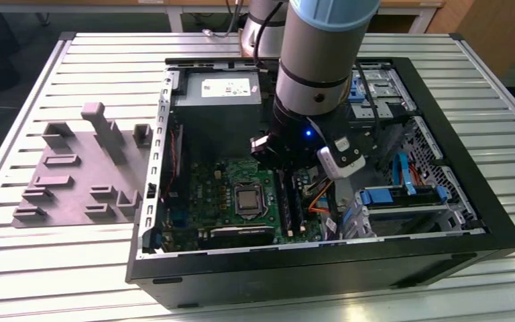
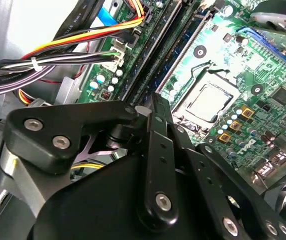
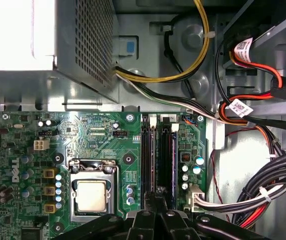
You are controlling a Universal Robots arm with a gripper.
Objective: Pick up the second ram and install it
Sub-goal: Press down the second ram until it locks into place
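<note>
The jaws of the gripper [image 3: 157, 196] are pressed together, directly over the memory slots [image 3: 172, 150] beside the CPU socket [image 3: 91, 194]. The ram [image 3: 159, 155] appears to stand edge-up in the slot below the tips. Whether the tips pinch its top edge or only press on it cannot be told.

Hazards:
- A tilted ram could seat at one end only and leave one latch open.
- A sideways offset could put load on the neighbouring slot or the board [image 3: 102, 140].
- The cable bundle [image 3: 253, 195] lies near the slots and could snag the linkage.

The first wrist view looks straight down along the slots. The second wrist view shows the closed linkage obliquely. The exterior view shows the case [image 1: 472, 228] on the tabletop [image 1: 78, 268], with the fixture [image 1: 78, 168] beside it.
</note>
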